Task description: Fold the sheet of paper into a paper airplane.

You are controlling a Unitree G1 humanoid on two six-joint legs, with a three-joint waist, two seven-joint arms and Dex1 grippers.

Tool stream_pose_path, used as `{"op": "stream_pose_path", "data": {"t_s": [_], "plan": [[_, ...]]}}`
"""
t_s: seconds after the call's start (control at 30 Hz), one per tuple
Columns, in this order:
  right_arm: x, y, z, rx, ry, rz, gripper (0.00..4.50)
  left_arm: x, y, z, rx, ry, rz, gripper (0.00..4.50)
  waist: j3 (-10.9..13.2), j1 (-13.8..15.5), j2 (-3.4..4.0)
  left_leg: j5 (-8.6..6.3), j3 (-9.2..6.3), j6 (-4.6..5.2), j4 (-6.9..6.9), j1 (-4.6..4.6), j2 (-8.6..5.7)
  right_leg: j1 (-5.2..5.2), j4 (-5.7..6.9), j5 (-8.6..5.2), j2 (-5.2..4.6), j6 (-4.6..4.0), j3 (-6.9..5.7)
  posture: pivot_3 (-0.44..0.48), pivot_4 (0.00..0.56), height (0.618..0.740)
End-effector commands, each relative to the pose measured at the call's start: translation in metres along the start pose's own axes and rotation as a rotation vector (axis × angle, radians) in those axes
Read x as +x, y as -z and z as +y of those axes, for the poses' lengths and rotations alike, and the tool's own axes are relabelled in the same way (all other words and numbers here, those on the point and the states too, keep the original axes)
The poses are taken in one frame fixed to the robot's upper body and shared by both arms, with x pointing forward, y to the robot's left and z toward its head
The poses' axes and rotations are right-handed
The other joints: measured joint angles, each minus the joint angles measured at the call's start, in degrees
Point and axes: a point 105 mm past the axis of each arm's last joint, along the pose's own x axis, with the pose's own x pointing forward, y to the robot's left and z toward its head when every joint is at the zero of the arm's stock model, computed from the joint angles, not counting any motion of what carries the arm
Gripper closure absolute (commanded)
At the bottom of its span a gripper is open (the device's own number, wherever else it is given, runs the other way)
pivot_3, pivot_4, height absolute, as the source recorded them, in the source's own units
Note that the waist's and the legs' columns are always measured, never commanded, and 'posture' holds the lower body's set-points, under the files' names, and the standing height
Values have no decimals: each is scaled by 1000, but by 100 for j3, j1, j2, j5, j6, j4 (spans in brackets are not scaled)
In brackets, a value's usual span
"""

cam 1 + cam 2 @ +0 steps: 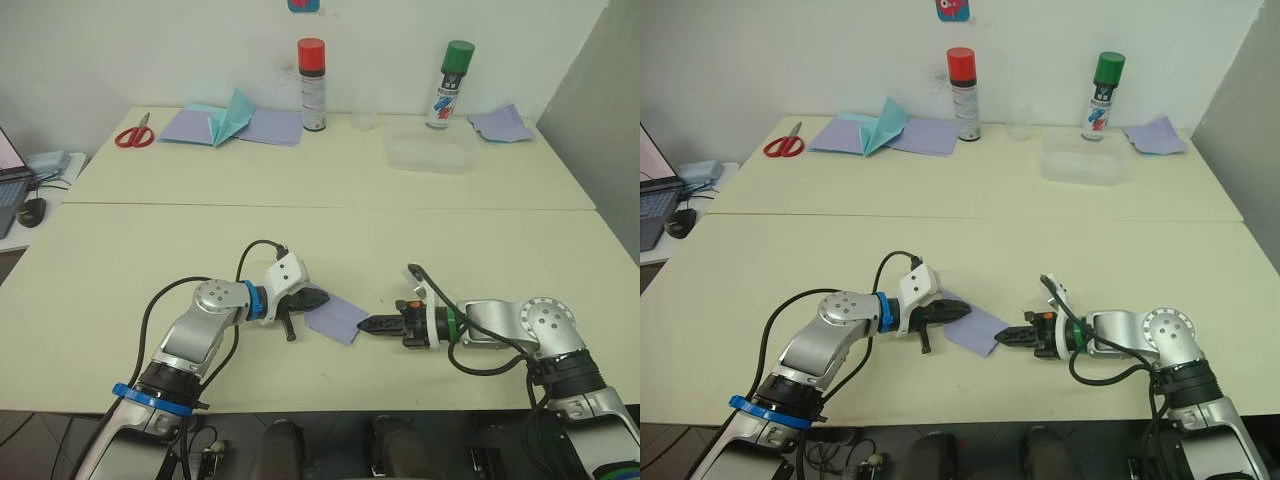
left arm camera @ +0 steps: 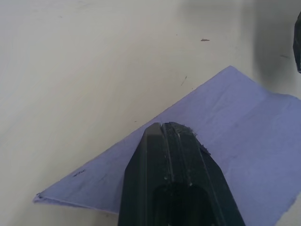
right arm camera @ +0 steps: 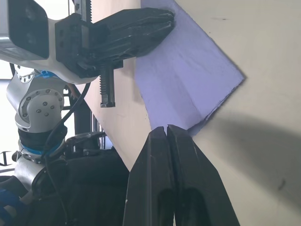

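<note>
The lavender sheet of paper (image 1: 337, 318) lies flat on the near table between my two grippers, folded over with faint creases. My left gripper (image 1: 324, 298) is shut and its tip rests on top of the sheet's left part (image 2: 235, 117). My right gripper (image 1: 363, 326) is also shut, and its tip (image 3: 166, 128) touches the sheet's near right corner (image 3: 188, 80). The right wrist view also shows the left gripper (image 3: 164, 19) lying on the far side of the sheet. The paper airplane is on the far table.
On the far table stand a red-capped spray can (image 1: 312, 85), a green-capped can (image 1: 454, 85) and a clear plastic box (image 1: 430, 152). Red scissors (image 1: 134, 135), a teal paper airplane (image 1: 230, 118), lavender sheets (image 1: 272, 127) and a lavender scrap (image 1: 502, 124) lie there too.
</note>
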Motion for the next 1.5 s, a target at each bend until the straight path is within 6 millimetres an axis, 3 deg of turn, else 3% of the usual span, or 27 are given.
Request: {"op": "stream_pose_path", "data": {"t_s": [0.03, 0.1, 0.3, 0.73, 0.83, 1.03, 1.27, 1.5], "plan": [[-4, 6, 5, -10, -28, 11, 4300, 2, 6, -1, -1, -3, 29, 4500, 0, 1, 0, 0, 0, 0, 1, -4, 0, -3, 0, 1, 0, 1, -1, 0, 150, 740], [-5, 10, 4, 13, -35, 9, 3896, 2, 6, -2, -2, -3, 28, 4500, 0, 1, 0, 0, 0, 0, 2, -6, 0, -5, 0, 1, 0, 2, -2, 0, 150, 740], [3, 16, 2, 108, -42, -23, 1798, 3, 8, -4, -4, 0, 31, 4500, -1, -4, -1, 0, 1, 0, 4, -5, 0, -6, 4, 2, 2, 4, -1, 0, 150, 740], [24, 9, 11, 174, -70, -72, 1798, 4, 6, -1, 5, -1, 32, 4500, -1, -4, -1, 2, 3, 4, 4, -4, 2, -7, 8, 3, 5, 4, -1, 0, 150, 740], [24, 9, 10, 185, -69, -81, 2413, 3, 6, -1, 5, -3, 34, 4500, -1, -4, -1, 3, 2, 4, 5, -4, 2, -7, 10, 3, 5, 4, -1, 0, 150, 740], [25, 9, 8, 196, -61, -87, 4459, 3, 7, -1, 3, -4, 36, 4500, -5, -4, -4, 3, 2, 4, 5, -3, 2, -6, 9, 3, 5, 4, -1, 0, 150, 740], [20, 9, 5, 184, -48, -82, 4459, 1, 4, 0, 5, 0, 31, 4500, -5, -4, -4, 3, 2, 5, 5, -1, 3, -6, 10, 3, 5, 6, 0, 0, 150, 740], [9, 14, 11, 104, -103, 23, 4459, -14, -16, 7, 7, 30, -8, 4500, -4, -5, -4, 3, 7, 5, 5, -7, 0, -10, 7, 4, 3, 6, -1, 0, 150, 740]]}}
